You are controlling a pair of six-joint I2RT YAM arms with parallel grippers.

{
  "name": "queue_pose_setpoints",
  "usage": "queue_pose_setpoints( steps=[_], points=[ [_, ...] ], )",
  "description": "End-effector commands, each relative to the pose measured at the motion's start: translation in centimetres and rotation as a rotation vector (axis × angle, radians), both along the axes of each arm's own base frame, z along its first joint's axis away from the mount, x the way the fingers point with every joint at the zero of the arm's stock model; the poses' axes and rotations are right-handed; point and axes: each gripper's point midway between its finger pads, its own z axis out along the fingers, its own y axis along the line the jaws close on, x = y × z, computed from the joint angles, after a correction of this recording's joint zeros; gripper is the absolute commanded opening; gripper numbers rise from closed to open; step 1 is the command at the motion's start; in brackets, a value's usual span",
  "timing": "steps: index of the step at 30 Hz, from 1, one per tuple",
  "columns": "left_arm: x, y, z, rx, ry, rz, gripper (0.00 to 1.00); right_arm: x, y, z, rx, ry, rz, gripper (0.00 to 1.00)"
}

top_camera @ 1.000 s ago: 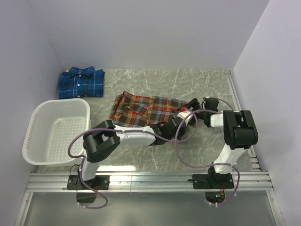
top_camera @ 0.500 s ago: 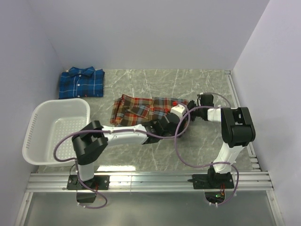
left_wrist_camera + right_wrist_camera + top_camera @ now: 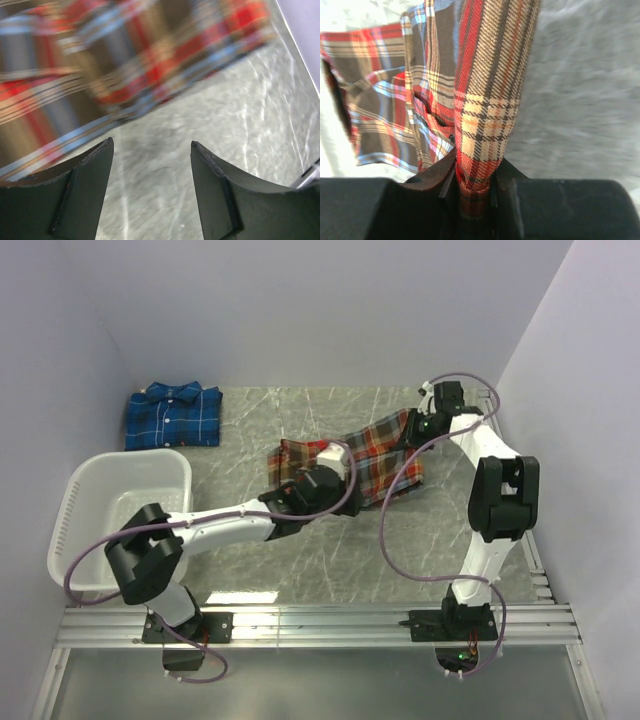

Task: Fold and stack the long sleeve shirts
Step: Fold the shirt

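Red-orange plaid cloth lies in the middle of the grey marbled surface (image 3: 300,560). It is the red-orange shirt (image 3: 375,455), bunched and partly spread. Its right end is drawn up toward the right gripper (image 3: 425,425), near the far right corner. In the right wrist view that gripper (image 3: 474,172) is clamped on a gathered fold of the shirt (image 3: 485,100). The fold stands out from between the fingers, and the rest of the garment spreads to the left on the surface.

The left gripper (image 3: 318,485) is at the shirt's near left edge. In its wrist view the fingers (image 3: 80,190) stand apart with nothing between them but bare surface, and the blurred plaid edge (image 3: 100,65) lies just beyond.

At the far left corner, well apart, the blue shirt (image 3: 173,417) lies folded. The white slotted basket (image 3: 75,530) sits nearer on the left.
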Motion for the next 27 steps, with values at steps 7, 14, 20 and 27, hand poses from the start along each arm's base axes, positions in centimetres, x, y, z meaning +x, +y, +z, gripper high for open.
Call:
queue_pose_setpoints(
  steps=[7, 14, 20, 27],
  points=[
    [5.5, 10.1, 2.7, -0.183, 0.124, 0.302, 0.62, 0.0, -3.7, 3.1, -0.322, 0.049, 0.163, 0.0],
    [8.5, 14.0, 0.4, -0.259, 0.278, 0.384, 0.59, -0.3, -3.4, 4.2, -0.56, 0.036, 0.192, 0.0],
    [8.5, 12.4, -3.3, -0.26, 0.426, 0.34, 0.56, -0.5, -3.4, 5.2, -0.826, 0.005, 0.16, 0.0],
    [8.8, 13.6, -7.4, -0.261, 0.501, 0.426, 0.46, -0.4, -3.2, 7.3, -1.058, -0.044, 0.14, 0.0]
  ],
)
